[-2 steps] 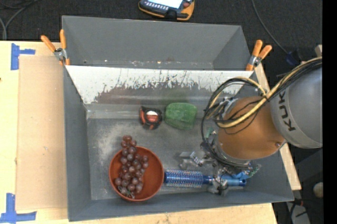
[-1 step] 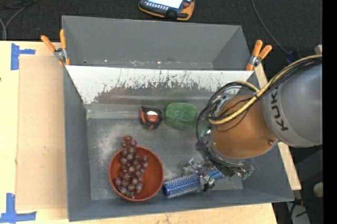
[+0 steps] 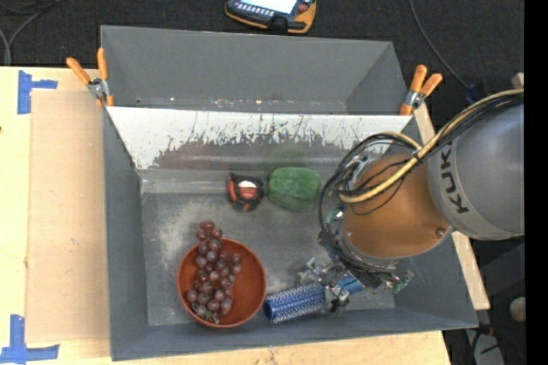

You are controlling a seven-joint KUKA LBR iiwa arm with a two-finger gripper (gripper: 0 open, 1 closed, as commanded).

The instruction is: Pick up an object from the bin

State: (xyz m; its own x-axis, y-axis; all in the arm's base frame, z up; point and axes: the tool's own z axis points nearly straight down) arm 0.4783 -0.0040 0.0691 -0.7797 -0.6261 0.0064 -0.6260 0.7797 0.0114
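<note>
My gripper [image 3: 328,278] is low in the bin's front right part, mostly hidden under the arm's orange cover. Its tip sits right at the right end of a blue bristly brush [image 3: 294,302] that lies along the bin's front wall; whether it touches the brush I cannot tell. Left of the brush stands an orange-red bowl [image 3: 250,300] with a bunch of dark purple grapes [image 3: 212,272] in it. A green rounded lump [image 3: 294,188] lies near the back wall, behind the gripper.
A small round red-and-brown thing [image 3: 245,191] lies just left of the green lump. The arm's wrist and cables cover the bin's right side. Bare floor shows at the left and in the middle.
</note>
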